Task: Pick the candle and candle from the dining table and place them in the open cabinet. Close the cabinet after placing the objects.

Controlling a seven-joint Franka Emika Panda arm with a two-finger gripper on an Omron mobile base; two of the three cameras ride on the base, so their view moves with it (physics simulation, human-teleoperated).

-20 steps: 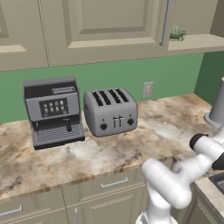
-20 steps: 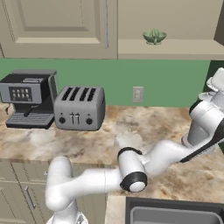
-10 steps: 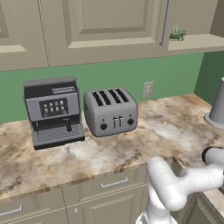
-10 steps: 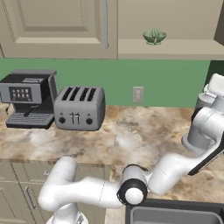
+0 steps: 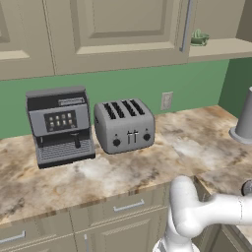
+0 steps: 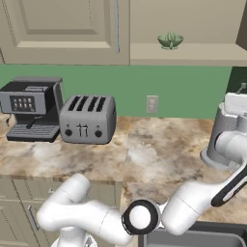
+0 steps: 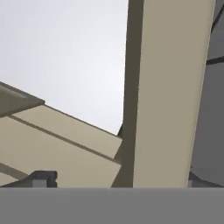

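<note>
- So the arm (image 6: 96, 219) is bending low across the front of the marble counter (image 5: 197, 147) and reaching way off toward 3 o'clock in the right base view.
- The gripper's fingertips are barely poking up at the bottom of the hand view, spread as wide as they go, and I'm not seeing anything sitting between them.
- An espresso machine (image 5: 60, 125) is sitting at 9 o'clock on the counter, and a four-slot toaster (image 5: 124, 125) is parked just beside it.
- A wall outlet (image 5: 167, 100) is showing on the green backsplash (image 5: 123, 86), near the toaster.
- The beige wall cabinet (image 5: 118, 32) is hanging at 12 o'clock with its long grey bar handle (image 5: 185, 27).
- A small green object (image 6: 170, 40) is resting on the open shelf (image 6: 193, 54) next to it.
- A grey blender base (image 6: 224, 140) is standing at 3 o'clock.
- A sink (image 6: 193, 239) corner is peeking in at 5 o'clock.
- Can't tell where the candles are from these shots.
</note>
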